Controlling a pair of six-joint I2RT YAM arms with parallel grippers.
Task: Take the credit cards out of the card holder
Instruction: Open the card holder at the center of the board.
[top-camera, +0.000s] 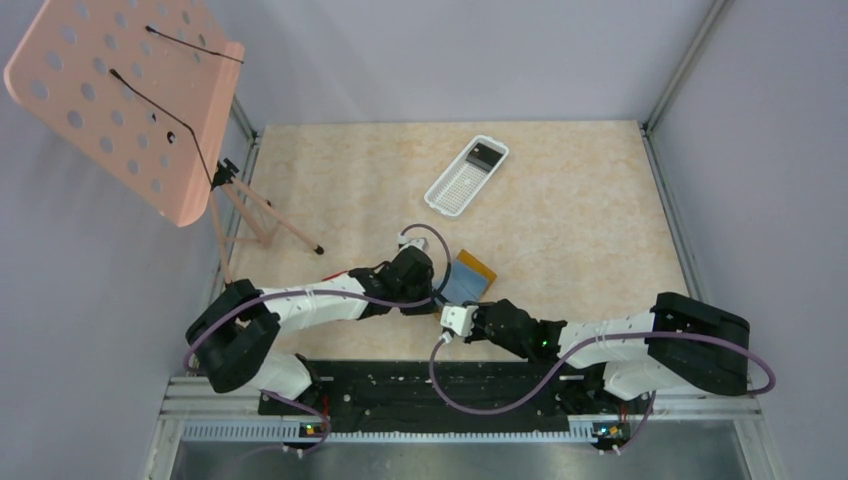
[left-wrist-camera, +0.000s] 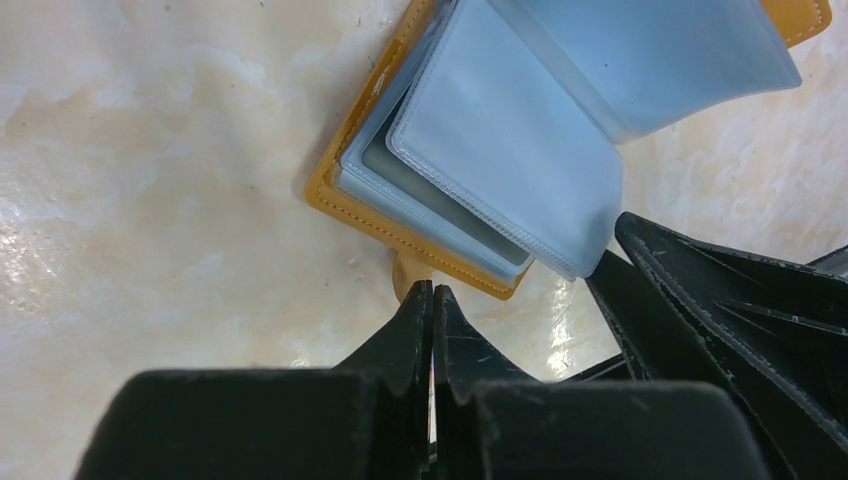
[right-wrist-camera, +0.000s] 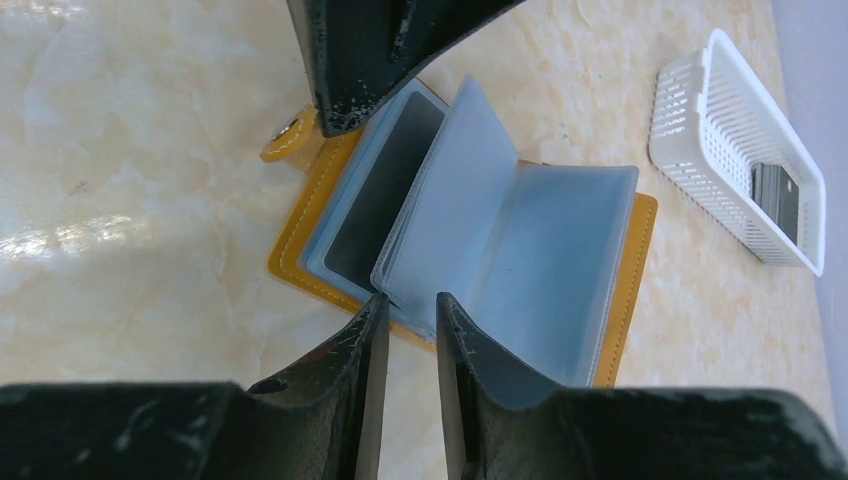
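Left gripper (left-wrist-camera: 432, 292) closed, 9 o'clock of card holder (right-wrist-camera: 292, 250) | right gripper (right-wrist-camera: 405, 305) narrowly apart astride floppy sleeve (right-wrist-camera: 450, 200), 6 o'clock | I'd pinch the stiff, slick credit card (right-wrist-camera: 375, 195) by its edge

Bright even light, soft glare on table (left-wrist-camera: 60, 235)

Card holder (right-wrist-camera: 286, 255): mustard-tan cover, pale stitching along the edge. Inner sleeves (right-wrist-camera: 545, 250): translucent pale blue (one shows dark grey inside). Table (top-camera: 580, 200): beige with cream marbling. Tray (top-camera: 447, 192), far centre: white, slotted walls. Stand (top-camera: 110, 90), far left: pink, pattern of round holes. Cables (top-camera: 490, 411), near edge: purple.
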